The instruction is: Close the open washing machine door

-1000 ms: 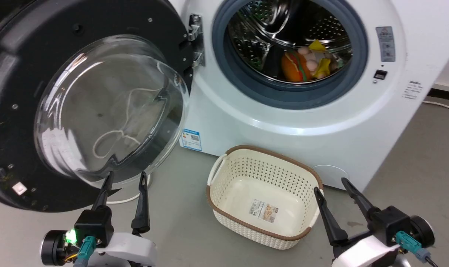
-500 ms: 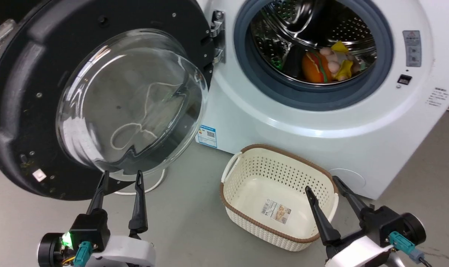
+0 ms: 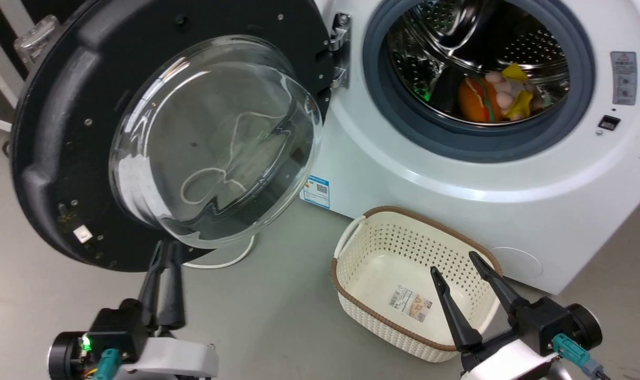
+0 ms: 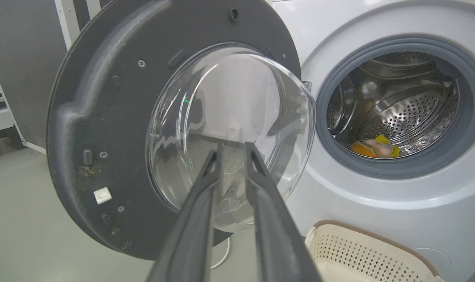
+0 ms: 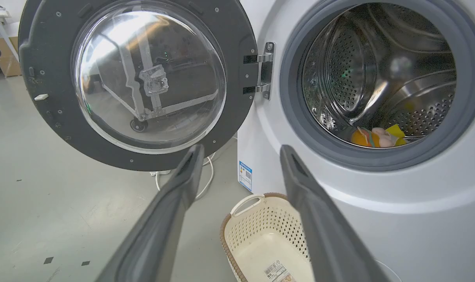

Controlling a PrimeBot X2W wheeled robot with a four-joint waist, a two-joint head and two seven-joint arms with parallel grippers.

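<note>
The washing machine door [image 3: 61, 132], with its black rim and bulging glass bowl [image 3: 214, 137], stands swung wide open on its hinge [image 3: 340, 50] at the left of the white washing machine [image 3: 404, 174]. The steel drum holds soft toys [image 3: 491, 97]. My left gripper [image 3: 166, 248] is shut on nothing, its tips just below the bowl's lower edge. In the left wrist view the left gripper [image 4: 232, 148] points at the door glass [image 4: 229, 117]. My right gripper [image 3: 454, 261] is open above the basket, and in the right wrist view the right gripper [image 5: 241, 150] points at the machine's front.
A cream perforated basket [image 3: 351, 285] with a brown rim sits on the grey floor before the machine, under my right gripper. A white cable [image 3: 230, 259] loops on the floor beneath the door. A blue sticker [image 3: 316, 191] marks the machine's lower front.
The left gripper's fingers have come together from open. The head camera has turned left, shifting the whole scene rightward. The door stands as wide open as before.
</note>
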